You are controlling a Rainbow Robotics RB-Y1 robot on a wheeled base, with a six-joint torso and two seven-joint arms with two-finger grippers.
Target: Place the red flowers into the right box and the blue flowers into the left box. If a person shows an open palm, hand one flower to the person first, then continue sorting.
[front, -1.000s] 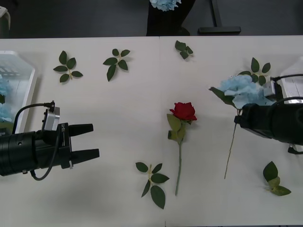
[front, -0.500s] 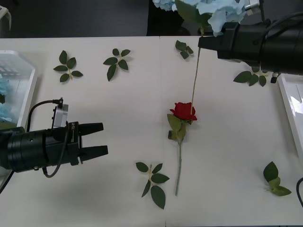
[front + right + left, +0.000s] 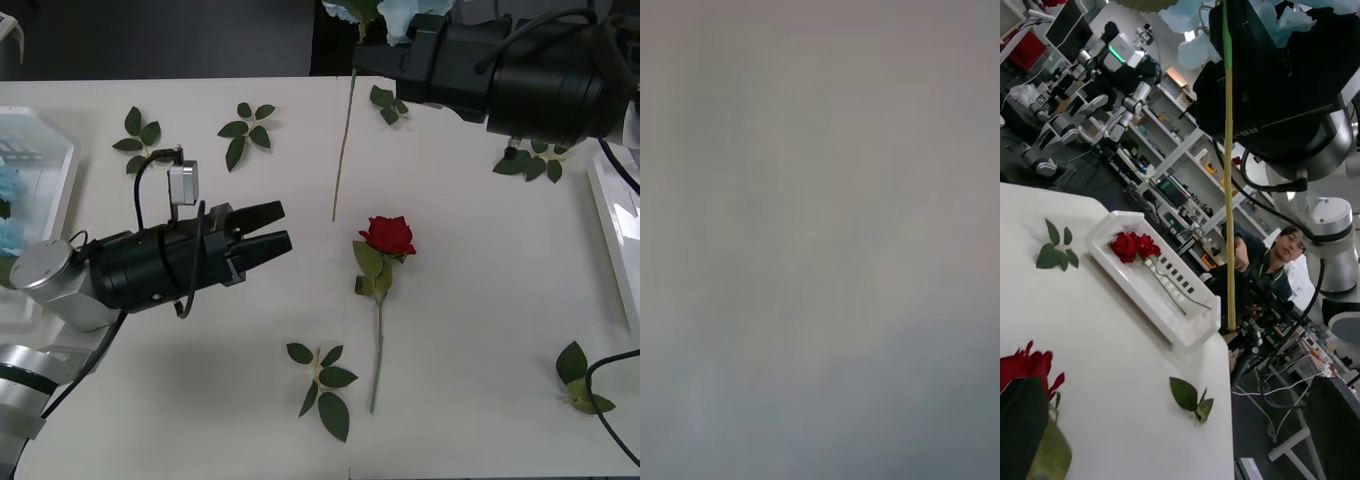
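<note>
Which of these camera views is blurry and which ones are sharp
Right wrist view: a featureless grey blur, nothing readable. Front view: sharp, even light, soft shadows beside the red rose on the table. Left wrist view: crisp on the hanging stem, bright glare from ceiling lights behind.

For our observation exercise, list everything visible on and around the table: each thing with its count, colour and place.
Blue flower: one, pale blue, held aloft over the far edge, stem hanging.
Red flower: one, red, lying mid-table.
Red flowers: two, in right box.
Left box: white, left edge, holding blue blooms.
Leaf sprigs: six, green, scattered.
Table: white.
Right gripper: holding the blue flower.
Left gripper: open, near centre.
</note>
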